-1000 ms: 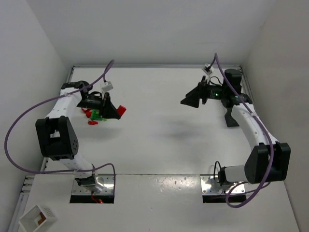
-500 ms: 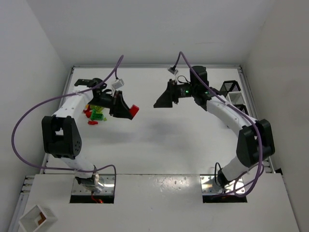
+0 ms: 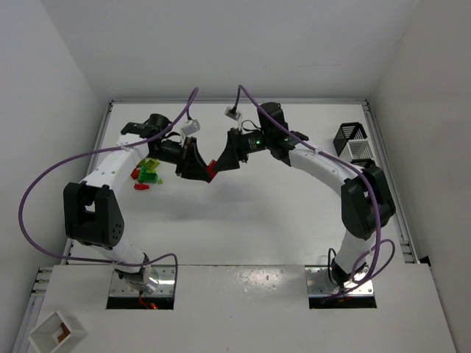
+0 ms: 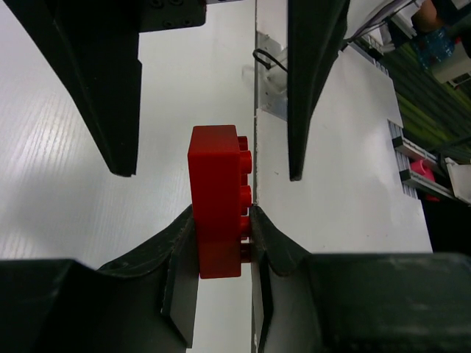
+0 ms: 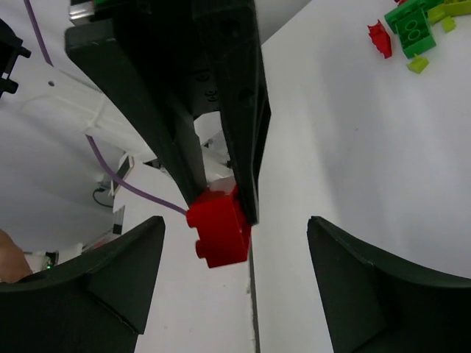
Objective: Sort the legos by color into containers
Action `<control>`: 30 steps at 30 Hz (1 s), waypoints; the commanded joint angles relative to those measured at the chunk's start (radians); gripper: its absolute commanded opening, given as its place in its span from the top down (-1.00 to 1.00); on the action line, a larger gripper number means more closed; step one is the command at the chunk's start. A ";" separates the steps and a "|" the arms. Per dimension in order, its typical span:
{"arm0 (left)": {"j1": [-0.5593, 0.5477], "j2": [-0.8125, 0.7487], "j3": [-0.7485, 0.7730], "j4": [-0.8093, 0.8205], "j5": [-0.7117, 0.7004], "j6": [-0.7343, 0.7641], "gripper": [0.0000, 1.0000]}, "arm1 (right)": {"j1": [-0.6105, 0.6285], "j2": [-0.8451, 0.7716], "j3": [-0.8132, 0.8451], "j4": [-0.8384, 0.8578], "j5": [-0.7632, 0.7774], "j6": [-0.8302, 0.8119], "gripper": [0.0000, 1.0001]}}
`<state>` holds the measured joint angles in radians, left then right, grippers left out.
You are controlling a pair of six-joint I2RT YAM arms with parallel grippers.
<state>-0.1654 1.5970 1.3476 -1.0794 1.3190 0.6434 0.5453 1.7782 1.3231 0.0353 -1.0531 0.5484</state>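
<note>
My left gripper (image 3: 209, 173) is shut on a red lego brick (image 4: 217, 200) and holds it above the table's middle. The brick also shows in the top view (image 3: 211, 173) and the right wrist view (image 5: 219, 231). My right gripper (image 3: 218, 162) is open, tip to tip with the left one; its fingers stand either side of the brick without touching it. A heap of green, lime and red legos (image 3: 147, 173) lies at the left, also visible in the right wrist view (image 5: 408, 29). Two black slatted bins (image 3: 353, 141) stand at the far right.
A white square box with brown inside (image 3: 53, 332) sits at the bottom left, off the table. White walls close in the table at the back and sides.
Both arms have swung toward the middle. The left gripper has carried the red brick rightward, and the right gripper has come left until its open fingers flank the brick.
</note>
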 commanded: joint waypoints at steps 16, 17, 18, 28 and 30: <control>-0.008 -0.035 -0.027 0.050 0.025 -0.028 0.62 | 0.073 -0.022 0.027 -0.006 -0.025 -0.088 0.69; -0.008 -0.035 -0.027 0.050 0.025 -0.028 0.57 | 0.073 -0.039 0.016 -0.018 -0.015 -0.116 0.78; 0.003 -0.045 -0.036 0.050 0.025 -0.028 0.53 | 0.061 -0.048 0.016 -0.055 -0.015 -0.134 0.86; 0.032 -0.226 -0.139 0.324 -0.419 -0.220 0.29 | -0.100 -0.188 0.062 -0.397 0.313 -0.395 1.00; 0.032 -0.250 -0.151 0.335 -0.480 -0.258 0.27 | -0.165 -0.178 0.128 -0.513 0.399 -0.456 1.00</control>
<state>-0.1833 1.4055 1.2301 -0.7574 1.1393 0.4736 0.5575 1.6650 1.3624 -0.2310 -0.8783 0.2180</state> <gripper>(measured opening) 0.374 0.295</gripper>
